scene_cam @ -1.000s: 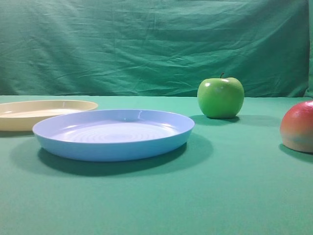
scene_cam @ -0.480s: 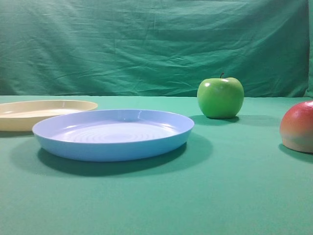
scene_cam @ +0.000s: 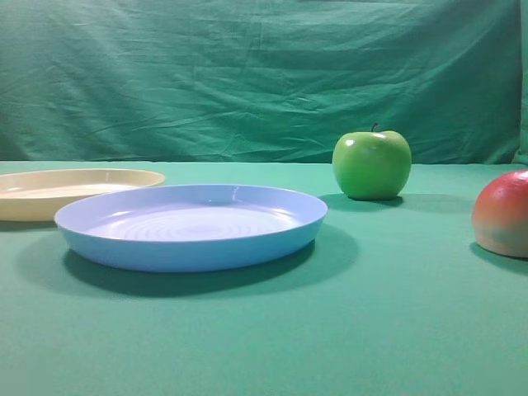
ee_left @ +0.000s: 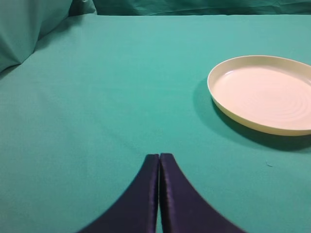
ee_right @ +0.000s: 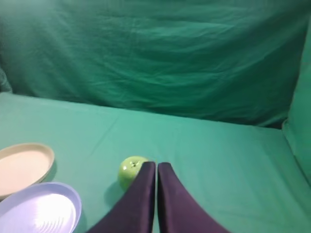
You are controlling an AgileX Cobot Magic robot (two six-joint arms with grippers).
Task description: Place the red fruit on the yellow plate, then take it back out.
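The red fruit (scene_cam: 503,213) is sitting on the green cloth (scene_cam: 371,330) at the high view's 3 o'clock edge, well apart from the yellow plate (scene_cam: 74,188) at 9 o'clock. The left gripper (ee_left: 159,156) and the right gripper (ee_right: 156,165) are pressing their jaws together, gripping nothing.

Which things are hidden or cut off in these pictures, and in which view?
- red fruit: exterior high view, right side cut by the frame edge; absent from both wrist views.
- yellow plate: exterior high view, left edge cuts it.
- green apple: right wrist view, partly behind the shut right gripper.
- blue plate: right wrist view, bottom edge cuts it.
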